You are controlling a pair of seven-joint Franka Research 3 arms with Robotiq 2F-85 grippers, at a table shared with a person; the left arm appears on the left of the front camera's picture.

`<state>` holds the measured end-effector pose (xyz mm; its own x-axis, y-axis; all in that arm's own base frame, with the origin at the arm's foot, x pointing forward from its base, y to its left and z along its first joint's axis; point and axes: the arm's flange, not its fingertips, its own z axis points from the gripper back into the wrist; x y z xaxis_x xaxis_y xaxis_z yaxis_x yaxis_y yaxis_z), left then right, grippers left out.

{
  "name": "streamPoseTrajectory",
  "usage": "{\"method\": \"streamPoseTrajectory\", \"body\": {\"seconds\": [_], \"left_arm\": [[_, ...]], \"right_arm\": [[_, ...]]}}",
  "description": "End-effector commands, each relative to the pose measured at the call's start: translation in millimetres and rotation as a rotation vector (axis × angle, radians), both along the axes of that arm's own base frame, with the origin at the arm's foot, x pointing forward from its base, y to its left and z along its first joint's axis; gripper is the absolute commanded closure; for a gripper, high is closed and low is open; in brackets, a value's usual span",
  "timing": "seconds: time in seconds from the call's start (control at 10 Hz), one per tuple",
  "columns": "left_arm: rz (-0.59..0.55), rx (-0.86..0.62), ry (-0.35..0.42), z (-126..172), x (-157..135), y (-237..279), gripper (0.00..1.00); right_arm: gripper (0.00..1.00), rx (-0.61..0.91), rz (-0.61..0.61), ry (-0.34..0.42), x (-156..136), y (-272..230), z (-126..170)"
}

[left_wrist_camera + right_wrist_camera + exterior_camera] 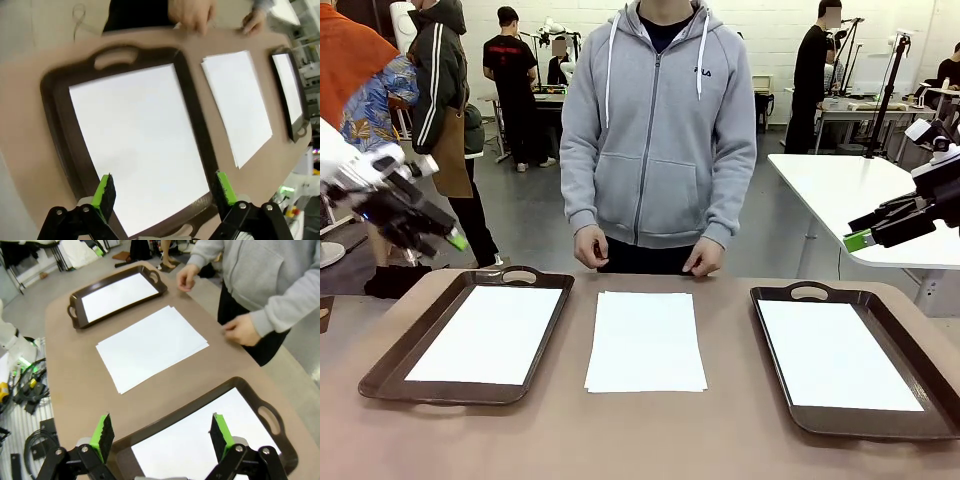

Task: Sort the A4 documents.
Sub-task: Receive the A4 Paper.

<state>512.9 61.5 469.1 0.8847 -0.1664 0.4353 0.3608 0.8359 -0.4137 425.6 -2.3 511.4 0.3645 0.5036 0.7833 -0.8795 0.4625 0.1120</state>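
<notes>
A small stack of white A4 documents (pixel 645 341) lies on the brown table between two dark brown trays. The left tray (pixel 395 365) holds a white sheet (pixel 488 333), and the right tray (pixel 780 395) holds another sheet (pixel 835 354). My left gripper (pixel 448 238) hovers open above the table's left edge, over the left tray's sheet (pixel 140 140) in its wrist view. At the right edge my right gripper (pixel 855 240) hangs open in the air, above the right tray (pixel 165 427) with the stack (pixel 150 347) beyond it. Neither gripper holds anything.
A person in a grey hoodie stands at the far side, both hands (pixel 590 247) resting at the table's edge behind the stack. A white table (pixel 860 195) stands behind at right. Cables and gear (pixel 25 385) lie on a ribbed metal platform beside the table.
</notes>
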Motion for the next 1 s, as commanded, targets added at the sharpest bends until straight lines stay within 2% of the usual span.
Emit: {"method": "streamPoseTrajectory", "body": {"seconds": [0.0, 0.2, 0.3, 0.5, 0.6, 0.9], "left_arm": [[-0.095, -0.085, -0.223, 33.0, -59.7, 16.3, 0.0], [-0.175, -0.163, -0.388, 57.1, -100.6, 30.2, 0.0], [-0.205, -0.254, -0.454, 65.8, -115.9, 40.9, 0.0], [-0.21, -0.3, -0.533, 71.5, -132.0, 49.5, 0.0], [-0.224, -0.267, -0.58, 72.3, -139.4, 42.5, 0.0], [-0.168, -0.001, -0.676, 74.6, -147.9, 24.7, 0.0]], "right_arm": [[0.0, 0.0, 0.003, -0.002, -0.4, 0.5, 0.4], [0.0, 0.0, 0.003, -0.002, -0.4, 0.5, 0.4], [0.0, 0.0, 0.003, -0.002, -0.4, 0.5, 0.4], [0.0, 0.0, 0.003, -0.002, -0.4, 0.5, 0.4], [0.0, 0.0, 0.003, -0.002, -0.4, 0.5, 0.4], [0.0, 0.0, 0.003, -0.002, -0.4, 0.5, 0.4]]}}
